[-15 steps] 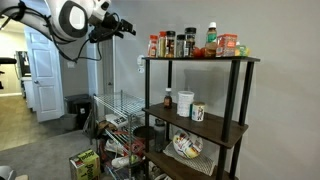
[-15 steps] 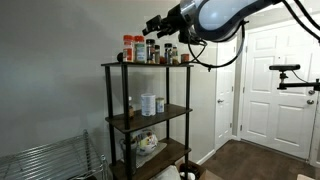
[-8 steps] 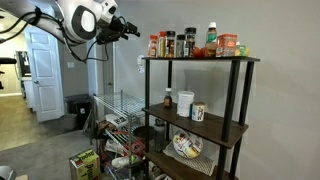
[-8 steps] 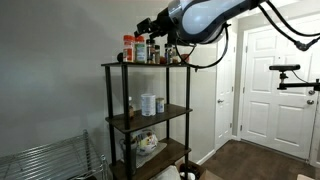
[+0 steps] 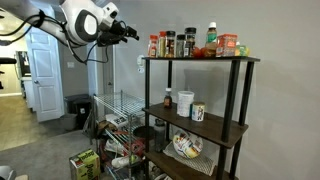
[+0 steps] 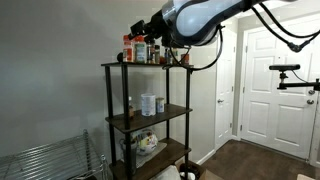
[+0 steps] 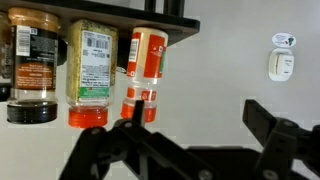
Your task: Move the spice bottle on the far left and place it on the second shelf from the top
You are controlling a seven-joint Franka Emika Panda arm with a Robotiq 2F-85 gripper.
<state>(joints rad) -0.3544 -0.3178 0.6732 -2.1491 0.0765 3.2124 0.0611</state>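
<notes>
Spice bottle [image 7: 147, 52], slim, reddish-orange with a pale label, stands at the end of the flat dark-brown top surface [image 7: 170, 28] of the black metal-framed unit. We count three other jars beside it in the wrist view. Our black claw [image 7: 195, 118] is spread wide and empty, near the bottle.

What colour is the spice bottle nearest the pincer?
The spice bottle is reddish-orange, light label; clearest in wrist view.

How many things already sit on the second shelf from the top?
3 on the second shelf: a small bottle nearest one end, a white jar beside it, then a can. More could hide behind them.
</notes>
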